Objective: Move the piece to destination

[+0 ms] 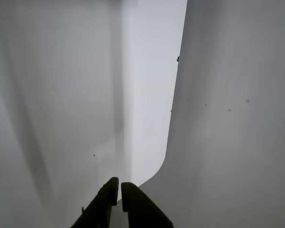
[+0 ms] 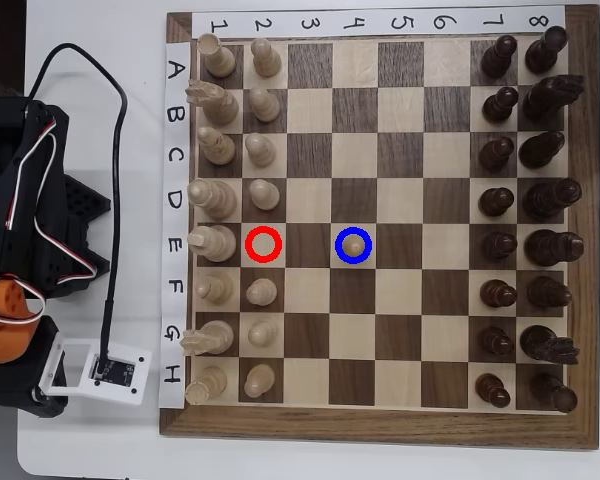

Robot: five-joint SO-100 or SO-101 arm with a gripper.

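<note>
In the overhead view a small pale pawn, the piece (image 2: 354, 241), stands upright inside the blue ring on the destination square (image 2: 369, 263) in row E, column 4. My arm (image 2: 20, 250) is folded at the left, off the board, well away from the piece. Its fingers cannot be made out there. In the wrist view my gripper (image 1: 119, 184) enters from the bottom edge. Its two dark fingers are almost touching and hold nothing. Below them lies only a white surface; neither the board nor the piece shows in this view.
A red ring (image 2: 264, 244) marks a bare square in row E, column 2. Pale pieces (image 2: 218, 195) fill columns 1 and 2, and dark pieces (image 2: 525, 195) fill columns 7 and 8. A black cable (image 2: 118, 200) runs beside the board's left edge. A white rounded edge (image 1: 168, 142) crosses the wrist view.
</note>
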